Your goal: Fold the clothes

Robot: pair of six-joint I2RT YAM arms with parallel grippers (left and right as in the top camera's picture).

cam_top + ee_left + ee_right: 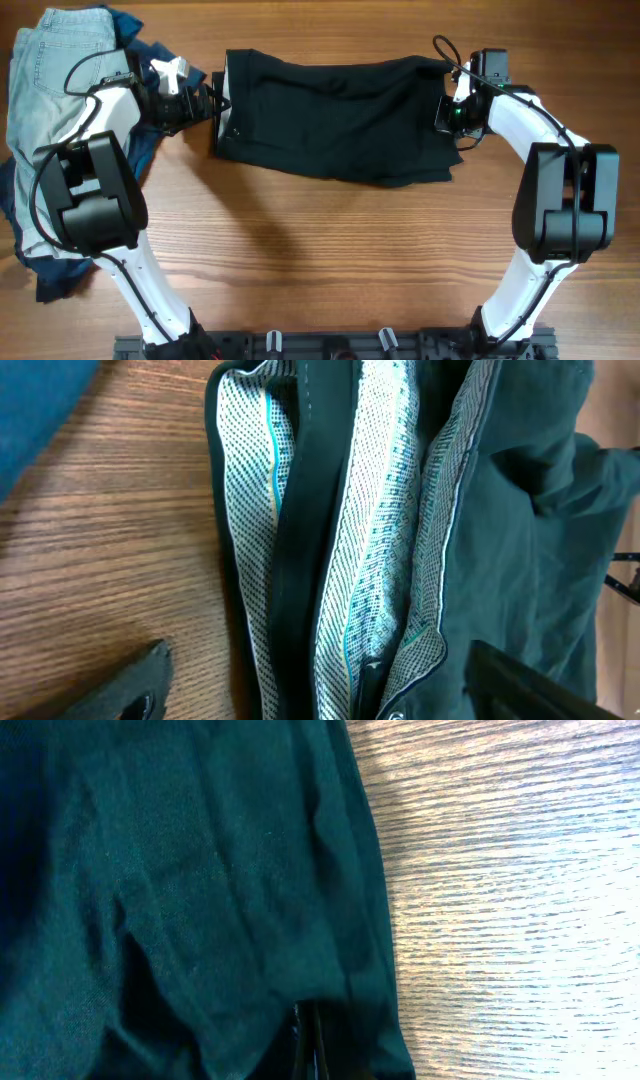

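Dark green shorts (335,118) lie spread across the middle of the table, waistband to the left. In the left wrist view the waistband (300,540) shows its white patterned lining (380,510). My left gripper (205,100) is open at the waistband end, with its fingers (330,690) either side of the waistband. My right gripper (447,112) is at the right end of the shorts and is shut on the hem. Its fingers (307,1045) are buried in the dark cloth (200,870).
A pile of clothes lies at the left edge: light blue jeans (45,85) over a dark blue garment (55,265). Bare wood table (330,250) lies in front of the shorts. The arm bases stand at the front edge.
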